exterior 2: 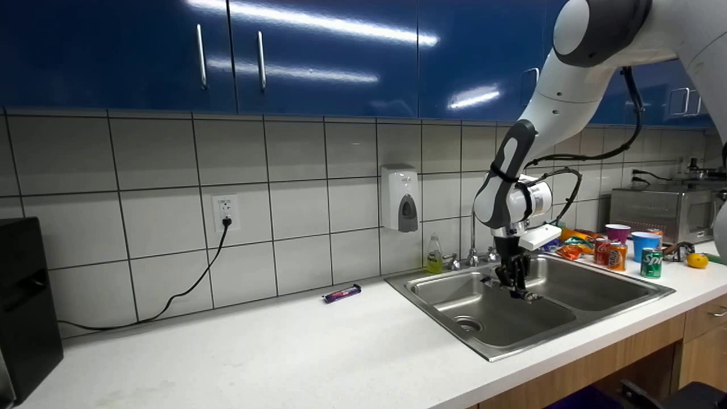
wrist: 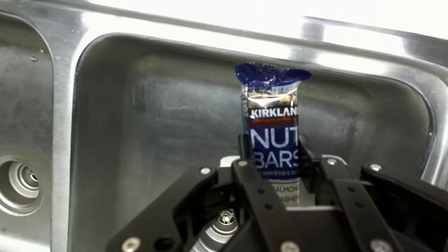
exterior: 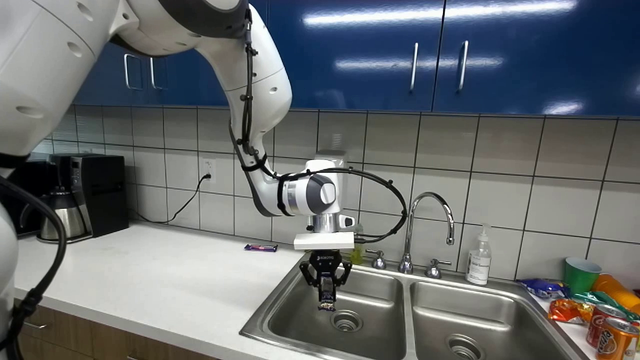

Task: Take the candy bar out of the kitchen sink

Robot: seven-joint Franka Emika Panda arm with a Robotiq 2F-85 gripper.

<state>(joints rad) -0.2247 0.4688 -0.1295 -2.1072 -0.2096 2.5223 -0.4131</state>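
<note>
The candy bar (wrist: 274, 129) is a dark blue wrapped nut bar in the wrist view. It also shows in both exterior views (exterior: 327, 304) (exterior 2: 533, 296). My gripper (wrist: 275, 152) is shut on it, with one finger against each long side. The bar lies roughly flat, its ends sticking out beyond the fingers; its near part is hidden by the finger links. In an exterior view the gripper (exterior: 327, 294) hangs over the left basin of the steel kitchen sink (exterior: 407, 312). In both exterior views the gripper (exterior 2: 514, 278) points down, and the bar is off the basin floor.
A small flat purple item (exterior: 261, 248) lies on the white counter (exterior: 150, 270) by the wall. A curved chrome tap (exterior: 409, 225) and handles stand behind the sink. A soap bottle (exterior: 479, 260), cups, cans (exterior 2: 651, 263) and snack bags are beyond the sink. A dispenser (exterior 2: 400, 197) hangs on the wall.
</note>
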